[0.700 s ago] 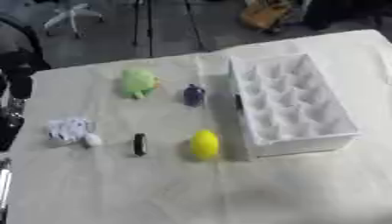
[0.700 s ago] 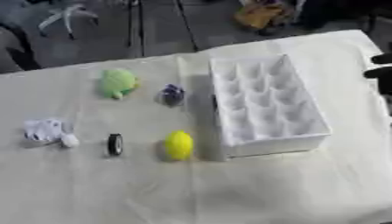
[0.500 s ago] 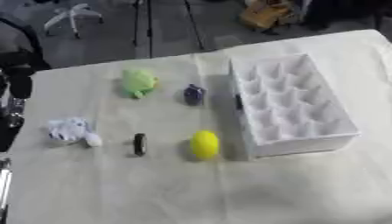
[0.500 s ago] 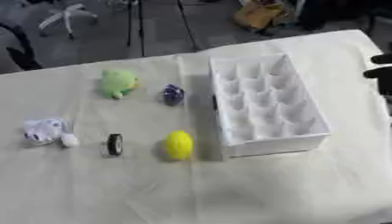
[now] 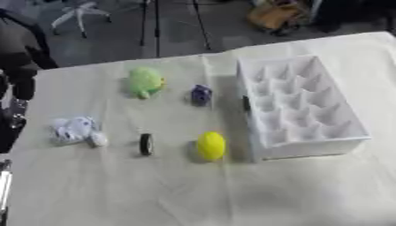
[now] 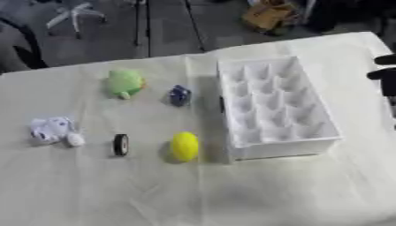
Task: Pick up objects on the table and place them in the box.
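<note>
Waiting at nine o'clock, the black left hand [image 5: 17,84] holds nothing, finger position unclear. Best reach the yellow ball [image 5: 210,145] from above, lifting toward the white compartmented box [image 5: 303,106] at three o'clock.

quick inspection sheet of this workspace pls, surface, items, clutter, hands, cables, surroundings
surface: table under a wrinkled pale cloth
job's things: white box with empty compartments; to its left a yellow ball, black ring, white toy, green toy, small blue thing
clutter: nothing seen
hands: left hand dark at the left edge, right hand dark at the right edge; fingers unclear
cables: nothing seen
surroundings: chair base, tripod legs, orange thing on the floor
</note>
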### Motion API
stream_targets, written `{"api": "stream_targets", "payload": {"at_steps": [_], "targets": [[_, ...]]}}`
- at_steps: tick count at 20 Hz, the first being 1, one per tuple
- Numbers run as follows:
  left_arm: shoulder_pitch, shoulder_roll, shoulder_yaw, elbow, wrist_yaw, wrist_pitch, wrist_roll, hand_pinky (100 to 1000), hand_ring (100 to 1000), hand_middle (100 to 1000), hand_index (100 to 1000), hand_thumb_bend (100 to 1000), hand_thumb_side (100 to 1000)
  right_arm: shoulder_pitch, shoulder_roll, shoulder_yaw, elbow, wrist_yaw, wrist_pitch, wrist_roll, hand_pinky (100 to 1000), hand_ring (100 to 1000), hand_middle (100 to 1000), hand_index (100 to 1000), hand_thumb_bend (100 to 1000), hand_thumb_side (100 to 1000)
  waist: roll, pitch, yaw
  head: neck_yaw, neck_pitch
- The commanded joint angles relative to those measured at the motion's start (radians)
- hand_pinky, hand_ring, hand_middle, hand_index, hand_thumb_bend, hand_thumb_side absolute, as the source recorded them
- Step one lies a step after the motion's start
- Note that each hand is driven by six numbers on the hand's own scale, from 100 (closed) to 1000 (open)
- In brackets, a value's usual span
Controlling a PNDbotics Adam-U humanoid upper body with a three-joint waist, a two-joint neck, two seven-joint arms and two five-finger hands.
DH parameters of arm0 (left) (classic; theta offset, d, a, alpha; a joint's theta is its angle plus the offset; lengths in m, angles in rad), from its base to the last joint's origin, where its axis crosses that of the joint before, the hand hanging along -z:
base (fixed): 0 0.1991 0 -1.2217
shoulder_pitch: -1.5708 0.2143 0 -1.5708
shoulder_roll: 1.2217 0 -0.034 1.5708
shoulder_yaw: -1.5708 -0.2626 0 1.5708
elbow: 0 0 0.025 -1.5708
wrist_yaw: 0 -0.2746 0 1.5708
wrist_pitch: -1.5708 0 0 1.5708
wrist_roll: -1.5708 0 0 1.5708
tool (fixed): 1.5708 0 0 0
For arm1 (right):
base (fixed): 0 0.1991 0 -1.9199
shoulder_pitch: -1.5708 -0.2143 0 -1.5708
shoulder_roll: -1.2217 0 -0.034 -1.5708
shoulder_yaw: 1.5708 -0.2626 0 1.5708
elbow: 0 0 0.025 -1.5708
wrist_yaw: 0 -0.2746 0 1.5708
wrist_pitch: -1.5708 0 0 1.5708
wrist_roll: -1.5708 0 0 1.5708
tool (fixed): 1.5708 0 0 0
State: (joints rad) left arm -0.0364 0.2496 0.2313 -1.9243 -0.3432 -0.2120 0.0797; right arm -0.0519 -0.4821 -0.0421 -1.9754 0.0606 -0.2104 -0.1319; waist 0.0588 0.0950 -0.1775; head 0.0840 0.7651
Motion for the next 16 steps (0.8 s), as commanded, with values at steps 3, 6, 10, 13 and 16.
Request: {"api": "stream_targets", "payload": {"at_steps": [3,6,10,13,16], "targets": [[-0.017,0.050,-0.003,-0.012,-0.017,0.011,-0.026,785,712,794,791,715,823,-0.008,-0.025,-0.006,-0.025,0.004,-0.005,0.001,779,665,712,888,373,730,-0.002,0.002,-0.010,0.000,0.005],[-0.034,0.090,-0.021,0.007,-0.043,0.034,-0.071,780,713,795,796,776,763,-0.008,-0.025,-0.005,-0.025,0.006,-0.004,0.003,779,664,712,888,375,730,0.000,0.003,-0.017,-0.001,0.005],[-0.072,0.169,-0.064,0.045,-0.079,0.057,-0.160,777,721,798,807,854,695,-0.009,-0.025,-0.003,-0.025,0.005,-0.002,0.006,779,664,712,889,372,731,0.002,0.000,-0.020,0.001,0.005],[-0.156,0.289,-0.149,0.114,-0.156,0.071,-0.306,762,718,797,827,875,688,-0.012,-0.030,0.001,-0.025,0.001,-0.004,0.009,780,664,713,889,372,733,0.001,-0.005,-0.023,0.005,0.005],[-0.217,0.331,-0.201,0.164,-0.232,0.086,-0.414,739,703,789,828,884,700,-0.011,-0.030,0.002,-0.025,-0.001,-0.003,0.011,780,664,712,889,373,733,0.001,-0.006,-0.024,0.004,0.005]]}}
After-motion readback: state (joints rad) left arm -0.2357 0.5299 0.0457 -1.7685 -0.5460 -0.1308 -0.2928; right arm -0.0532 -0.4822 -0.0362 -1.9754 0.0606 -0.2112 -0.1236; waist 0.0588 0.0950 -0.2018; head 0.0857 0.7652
